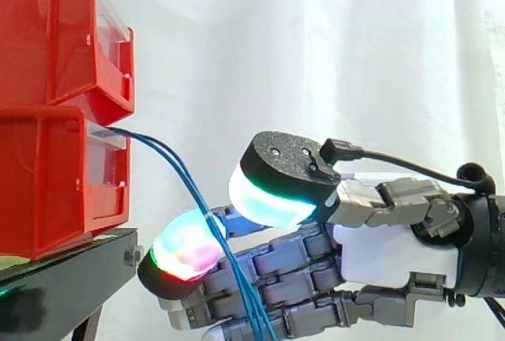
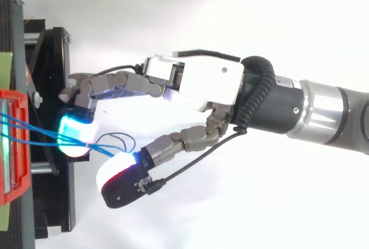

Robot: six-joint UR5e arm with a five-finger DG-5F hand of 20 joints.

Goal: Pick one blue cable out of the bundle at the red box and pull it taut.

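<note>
The hand (image 1: 394, 250) reaches in from 3 o'clock, its fingers reaching partly bent toward 9 o'clock and the thumb held apart above them, pinching nothing; its lowest part is cut off by the side view's bottom edge. Two stacked red bins (image 1: 47, 104) sit on a black stand (image 1: 71, 274) at 9 o'clock, cropped there. The blue cables (image 1: 181, 171) leave the lower bin and slant toward 5 o'clock, crossing the fingers and running out of frame below, bunched too closely to count.
</note>
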